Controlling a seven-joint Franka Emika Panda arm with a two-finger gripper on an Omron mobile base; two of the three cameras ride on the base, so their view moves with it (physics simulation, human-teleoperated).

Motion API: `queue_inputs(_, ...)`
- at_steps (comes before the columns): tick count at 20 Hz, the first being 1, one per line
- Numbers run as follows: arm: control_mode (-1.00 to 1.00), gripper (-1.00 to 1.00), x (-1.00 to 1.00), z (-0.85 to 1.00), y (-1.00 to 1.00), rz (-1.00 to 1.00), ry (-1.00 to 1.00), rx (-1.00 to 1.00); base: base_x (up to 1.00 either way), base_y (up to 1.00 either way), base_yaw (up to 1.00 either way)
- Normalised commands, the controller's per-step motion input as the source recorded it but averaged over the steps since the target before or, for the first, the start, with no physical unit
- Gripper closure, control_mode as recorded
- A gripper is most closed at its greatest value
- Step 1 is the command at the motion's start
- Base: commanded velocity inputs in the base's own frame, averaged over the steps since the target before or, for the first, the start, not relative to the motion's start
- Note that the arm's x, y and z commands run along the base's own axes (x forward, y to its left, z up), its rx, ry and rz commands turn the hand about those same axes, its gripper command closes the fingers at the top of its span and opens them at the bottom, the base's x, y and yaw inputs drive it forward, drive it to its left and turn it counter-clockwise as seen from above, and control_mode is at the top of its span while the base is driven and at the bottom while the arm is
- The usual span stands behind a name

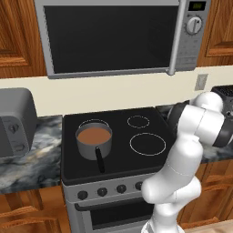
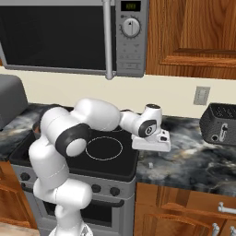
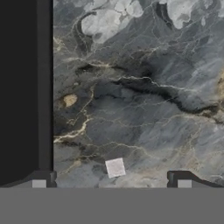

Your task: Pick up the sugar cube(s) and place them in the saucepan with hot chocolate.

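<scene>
Sugar cube (image 3: 115,167) on unlabelled marble counter (image 3: 144,100)

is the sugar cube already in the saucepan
No, the sugar cube lies on the marble counter between the open claw tips.

Even, soft rendered light; faint shadows, no glare; hand view slightly blurred

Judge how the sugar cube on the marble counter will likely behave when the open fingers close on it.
The sugar cube looks blocky and flat-faced, so it should sit still, not roll. It is tiny, so probably very light and easily nudged aside. It may crumble if squeezed hard.
</scene>
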Motion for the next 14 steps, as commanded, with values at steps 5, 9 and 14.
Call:
queue_inputs(5, -1.00, -1.00, 0.00, -0.06, 0.00, 0.00, 0.00, 0.00, 0.00, 0.00, 0.00)
queue_inputs(9, -1.00, -1.00, -0.05, 0.00, 0.00, 0.00, 0.00, 0.00, 0.00, 0.00, 0.00)
queue_inputs(14, -1.00, -1.00, -0.16, 0.00, 0.00, 0.00, 0.00, 0.00, 0.00, 0.00, 0.00)
